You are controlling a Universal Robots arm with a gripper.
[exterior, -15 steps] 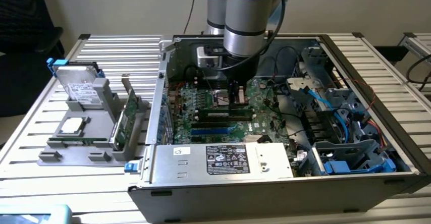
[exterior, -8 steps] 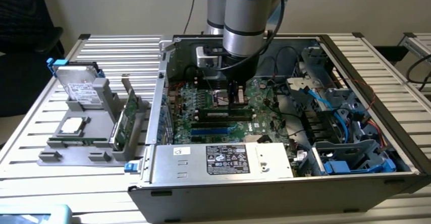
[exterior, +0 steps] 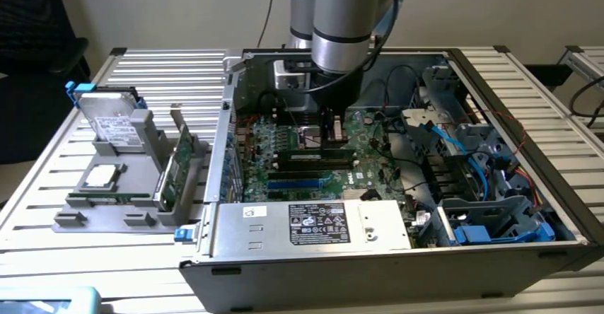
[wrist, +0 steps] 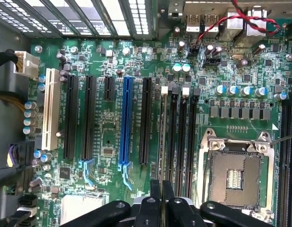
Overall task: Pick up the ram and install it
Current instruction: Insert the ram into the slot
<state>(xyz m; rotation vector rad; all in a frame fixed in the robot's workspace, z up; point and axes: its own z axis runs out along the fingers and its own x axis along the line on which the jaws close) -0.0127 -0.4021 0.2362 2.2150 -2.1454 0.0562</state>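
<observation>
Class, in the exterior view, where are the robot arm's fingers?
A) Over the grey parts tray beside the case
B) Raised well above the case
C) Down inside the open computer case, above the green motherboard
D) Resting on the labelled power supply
C: the fingers reach down inside the computer case, just above the motherboard.

The arm [exterior: 344, 24] reaches straight down, wrist vertical, with the gripper [exterior: 330, 138] pointing downward. Its fingers [wrist: 155, 196] stand nearly together, black links splayed to either side, apparently pinched on the thin top edge of the ram [exterior: 317, 158].
</observation>
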